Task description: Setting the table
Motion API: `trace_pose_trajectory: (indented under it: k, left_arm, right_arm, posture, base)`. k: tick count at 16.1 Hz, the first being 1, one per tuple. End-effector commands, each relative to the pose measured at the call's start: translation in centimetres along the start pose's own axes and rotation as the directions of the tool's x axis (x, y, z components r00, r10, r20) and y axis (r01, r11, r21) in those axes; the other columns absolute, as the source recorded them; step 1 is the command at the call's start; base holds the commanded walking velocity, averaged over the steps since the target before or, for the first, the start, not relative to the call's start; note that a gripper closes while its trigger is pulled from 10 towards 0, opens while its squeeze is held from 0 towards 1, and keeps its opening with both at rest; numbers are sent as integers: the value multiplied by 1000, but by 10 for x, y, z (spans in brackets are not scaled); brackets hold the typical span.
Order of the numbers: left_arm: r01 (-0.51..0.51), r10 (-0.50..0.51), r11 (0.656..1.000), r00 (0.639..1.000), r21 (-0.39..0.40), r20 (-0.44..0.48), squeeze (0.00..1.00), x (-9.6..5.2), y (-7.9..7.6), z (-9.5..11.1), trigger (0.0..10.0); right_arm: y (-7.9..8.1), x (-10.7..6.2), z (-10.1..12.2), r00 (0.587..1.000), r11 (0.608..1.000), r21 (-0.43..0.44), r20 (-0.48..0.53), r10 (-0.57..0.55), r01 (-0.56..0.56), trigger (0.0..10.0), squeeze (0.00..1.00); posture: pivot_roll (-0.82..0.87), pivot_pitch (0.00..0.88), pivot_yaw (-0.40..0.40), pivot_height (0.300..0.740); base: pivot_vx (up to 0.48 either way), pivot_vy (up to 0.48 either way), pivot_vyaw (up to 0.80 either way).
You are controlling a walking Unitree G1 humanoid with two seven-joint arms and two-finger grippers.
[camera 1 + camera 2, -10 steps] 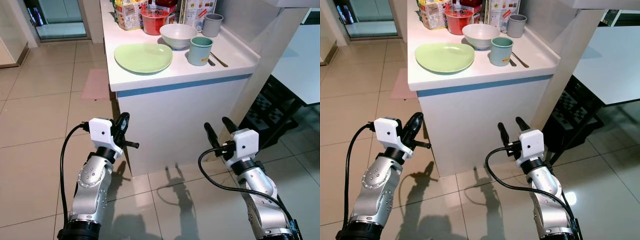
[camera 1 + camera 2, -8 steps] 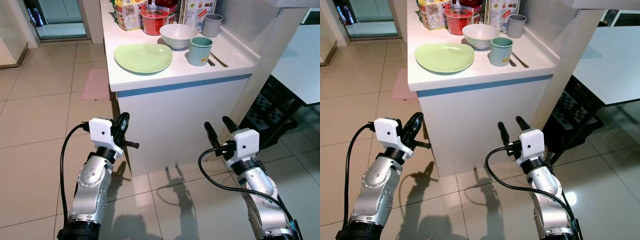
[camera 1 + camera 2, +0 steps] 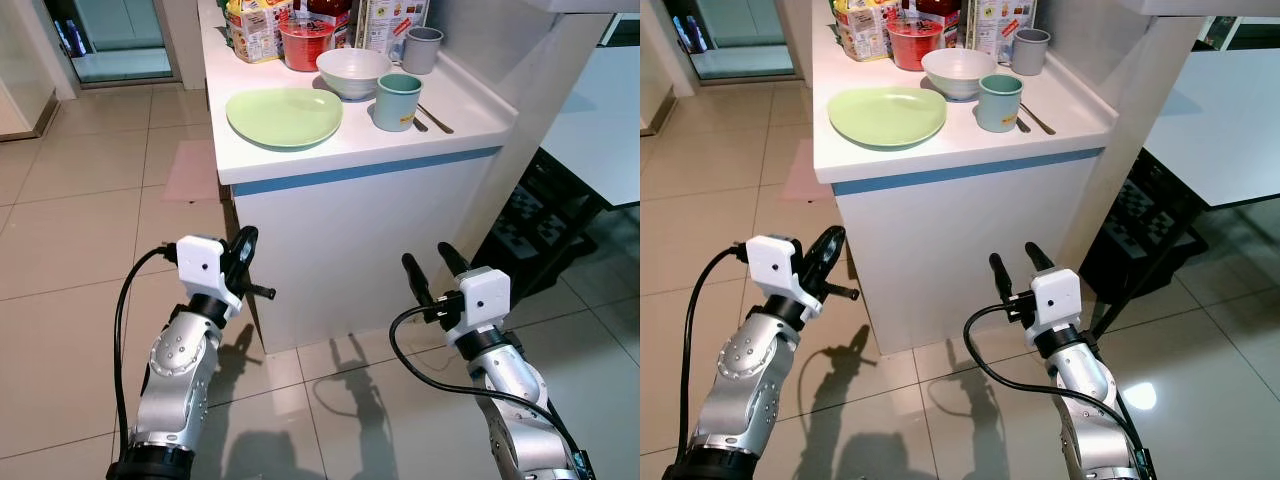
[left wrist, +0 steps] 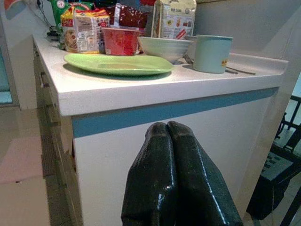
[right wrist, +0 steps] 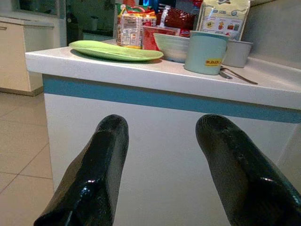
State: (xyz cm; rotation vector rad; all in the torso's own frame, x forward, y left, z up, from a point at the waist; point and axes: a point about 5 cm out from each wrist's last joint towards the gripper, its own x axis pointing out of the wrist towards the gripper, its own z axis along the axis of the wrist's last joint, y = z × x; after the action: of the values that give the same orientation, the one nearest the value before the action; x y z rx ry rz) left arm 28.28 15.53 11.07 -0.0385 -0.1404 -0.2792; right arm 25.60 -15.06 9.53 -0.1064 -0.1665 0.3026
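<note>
White counter with a blue stripe under its edge stands on a tiled floor, and both grippers hang in front of it, about level with the top. On the counter lies a green plate, apart from both grippers. Beside it sit a white bowl and a teal cup, with cutlery just beside the cup. Behind them are a red tub, a grey cup and some packets. What the bowl and cups hold cannot be seen. The left gripper has its fingers pressed together, holding nothing. The right gripper is spread wide and empty.
</note>
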Motion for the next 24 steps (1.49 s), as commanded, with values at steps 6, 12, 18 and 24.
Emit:
trace_pose_trajectory:
  k: [6,12,18,24]
  left_arm:
    - [10,-10,1000,1000,5,-20,0,5,-3,-2,10000]
    - [13,-13,1000,999,12,-31,0,6,-2,-4,10000]
    - [13,-12,1000,999,15,-32,0,7,-3,-4,10000]
    - [3,-3,1000,1000,17,-30,0,14,0,-3,10000]
  right_arm:
    - [-9,-2,2,1000,999,-32,-3,-7,7,10000,0]
    - [-8,3,-3,1000,1000,-27,-29,-9,9,10000,0]
    - [-13,-4,-12,994,997,39,-82,-68,72,10000,0]
    - [-35,-1,-18,974,967,145,-125,-190,207,10000,0]
  posture:
    - [6,0,31,740]
    - [7,0,39,740]
    - [-4,0,42,740]
    - [-6,0,34,740]
  base:
    - [0,0,0]
    - [0,0,0]
    - [0,0,0]
    - [0,0,0]
